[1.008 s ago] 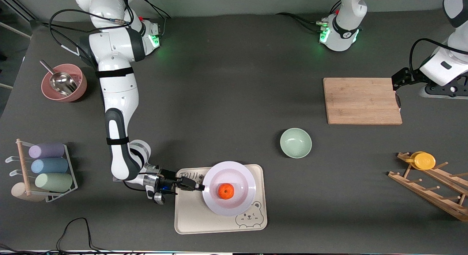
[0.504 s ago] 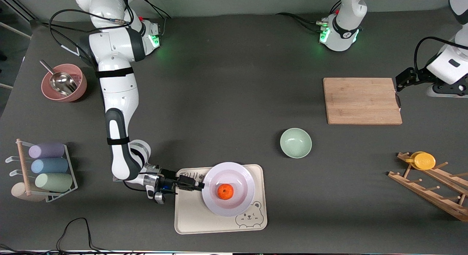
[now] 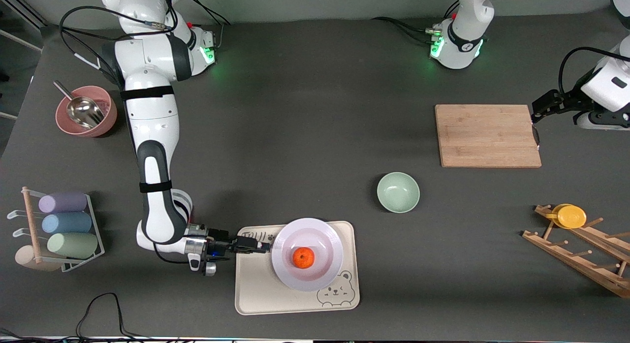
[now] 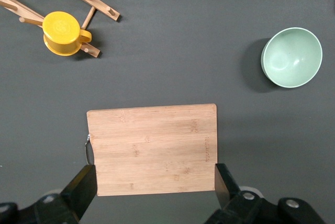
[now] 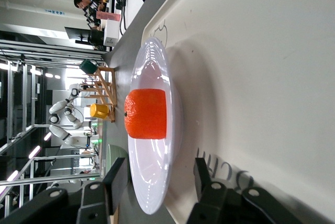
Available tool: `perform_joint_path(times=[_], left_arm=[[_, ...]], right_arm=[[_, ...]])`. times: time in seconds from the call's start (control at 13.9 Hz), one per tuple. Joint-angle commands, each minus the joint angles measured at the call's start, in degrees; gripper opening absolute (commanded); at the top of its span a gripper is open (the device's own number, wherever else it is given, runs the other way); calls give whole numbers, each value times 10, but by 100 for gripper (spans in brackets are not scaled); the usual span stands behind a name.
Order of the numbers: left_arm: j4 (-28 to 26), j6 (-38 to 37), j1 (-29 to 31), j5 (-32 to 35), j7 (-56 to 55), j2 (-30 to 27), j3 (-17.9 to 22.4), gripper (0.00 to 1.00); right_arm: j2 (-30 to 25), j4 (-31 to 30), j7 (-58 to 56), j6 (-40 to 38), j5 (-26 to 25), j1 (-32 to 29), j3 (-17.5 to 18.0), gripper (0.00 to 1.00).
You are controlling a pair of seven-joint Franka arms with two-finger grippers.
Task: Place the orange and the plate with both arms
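On the dark grey table (image 3: 305, 136), the small orange fruit (image 3: 303, 257) sits in the round white plate (image 3: 325, 239), on the cream bear-printed tray (image 3: 261, 289). The right gripper (image 3: 262, 248), fingers apart, is beside the plate rim. The left gripper (image 4: 152, 179), fingers apart, hovers over the wooden cutting board (image 3: 487, 135).

You are looking down on a dark grey table (image 3: 305, 111) that fills nearly the whole front frame. Along the top edge runs a strip of pale grey-green wall (image 3: 320, 1). At the upper left corner, past the table's edge, a sliver of darker floor (image 3: 12, 43) shows. In the right wrist frame's upper left you can see a bright hall: white ceiling beams (image 5: 31, 51), strip lights (image 5: 13, 67) and metal framing (image 5: 21, 182) at the lower left, with people seated at a desk (image 5: 110, 4).
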Motion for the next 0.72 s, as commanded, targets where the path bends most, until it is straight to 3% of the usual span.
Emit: perform_joint_path(times=[0.0,0.14,0.29,0.43,0.5,0.58,0.65], left_arm=[[10,-4,4,-8,0,-2,0,100],[11,-2,3,-5,0,-4,0,100],[11,2,3,-2,-1,-3,-1,100],[11,-5,3,1,-5,-4,-3,100],[11,-5,2,1,-8,-5,-3,100],[11,-4,3,2,-8,-4,-2,100],[10,-4,3,2,-8,-3,-3,100]], right_arm=[[-12,-1,19,-1,-38,-1,-10,60],[-25,-2,45,-1,-84,-5,-12,60],[-65,-2,81,-5,-208,-13,-12,62],[-107,-4,97,-9,-323,-20,-11,74],[-125,-7,97,-18,-365,-31,-10,93],[-135,-7,96,-37,-402,-36,-11,100],[-152,-8,97,-48,-438,-40,-12,100]])
